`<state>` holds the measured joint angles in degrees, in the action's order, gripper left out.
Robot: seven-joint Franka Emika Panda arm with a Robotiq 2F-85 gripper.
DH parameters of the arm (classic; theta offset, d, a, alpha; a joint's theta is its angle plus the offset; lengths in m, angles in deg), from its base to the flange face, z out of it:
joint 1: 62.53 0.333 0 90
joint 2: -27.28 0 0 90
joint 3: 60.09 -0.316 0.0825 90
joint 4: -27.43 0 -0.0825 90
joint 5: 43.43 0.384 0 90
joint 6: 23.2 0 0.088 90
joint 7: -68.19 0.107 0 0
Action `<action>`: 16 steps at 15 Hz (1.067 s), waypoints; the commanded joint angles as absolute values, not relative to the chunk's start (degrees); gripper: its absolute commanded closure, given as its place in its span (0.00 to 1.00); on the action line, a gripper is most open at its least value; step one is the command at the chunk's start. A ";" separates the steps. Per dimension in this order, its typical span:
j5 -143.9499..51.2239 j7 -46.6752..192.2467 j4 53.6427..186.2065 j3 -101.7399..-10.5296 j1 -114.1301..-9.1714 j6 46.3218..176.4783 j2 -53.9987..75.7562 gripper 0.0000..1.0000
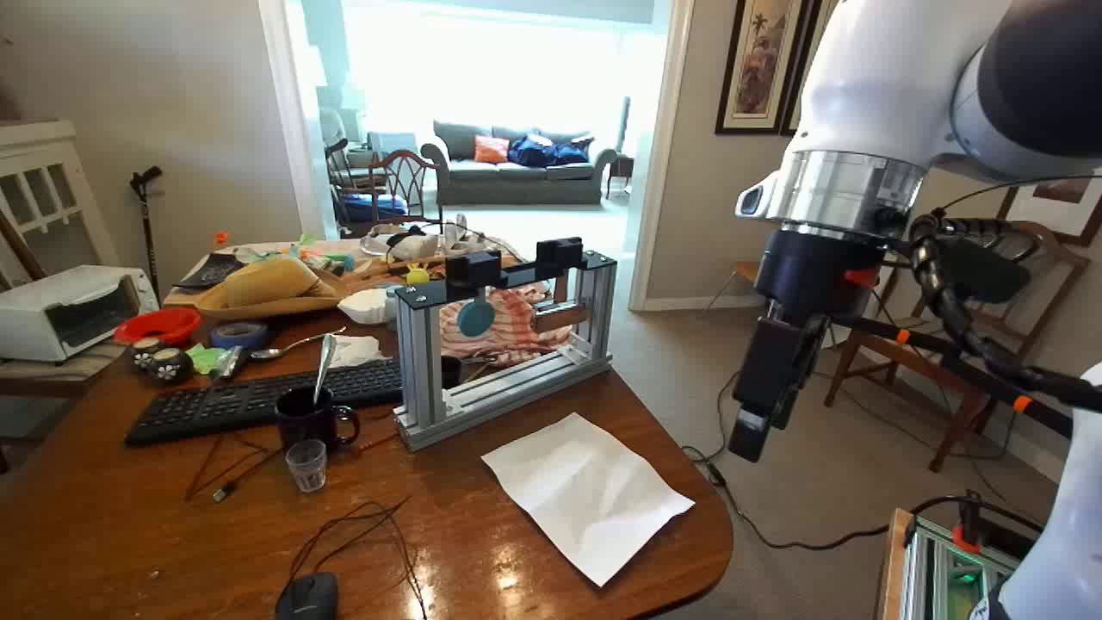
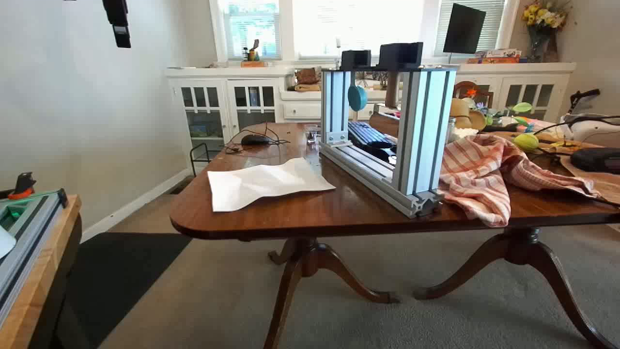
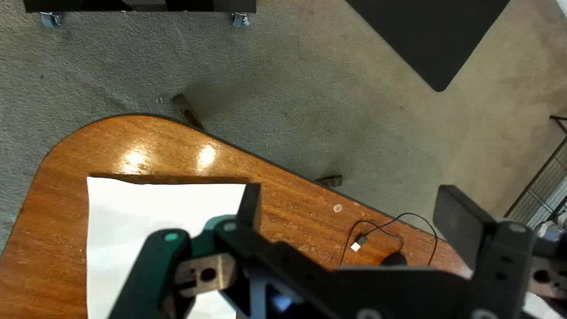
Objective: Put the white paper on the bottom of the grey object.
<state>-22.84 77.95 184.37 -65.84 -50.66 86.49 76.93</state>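
Observation:
The white paper (image 1: pixel 594 499) lies slightly curled on the wooden table near its rounded end, in front of the grey object. It also shows in an exterior view (image 2: pixel 266 183) and partly in the wrist view (image 3: pixel 150 212), where my gripper covers some of it. The grey object (image 1: pixel 422 366) is an upright metal frame with posts, a bottom rail and a black top plate; it also shows in an exterior view (image 2: pixel 424 131). The wrist view does not clearly show it. My gripper (image 1: pixel 758 435) is raised in the air, apart from both. Its fingers (image 3: pixel 354 217) are spread wide with nothing between them.
A black mug (image 1: pixel 310 422) with a spoon, a clear cup (image 1: pixel 307 466) and a keyboard (image 1: pixel 250 400) stand beside the frame. A mouse (image 1: pixel 310 596) with a loose cable lies near the table edge. A striped cloth (image 2: pixel 484 179) lies behind the frame. A blue disc (image 2: pixel 357 98) hangs inside it.

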 commanded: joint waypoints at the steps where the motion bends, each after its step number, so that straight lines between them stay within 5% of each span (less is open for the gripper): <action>1: -22.20 77.32 184.20 -66.66 -51.71 86.08 76.98 0.00; 10: -22.20 77.32 184.20 -66.66 -51.71 86.08 76.98 0.00; 16: -33.89 81.65 184.66 -79.69 -52.63 92.24 71.96 0.00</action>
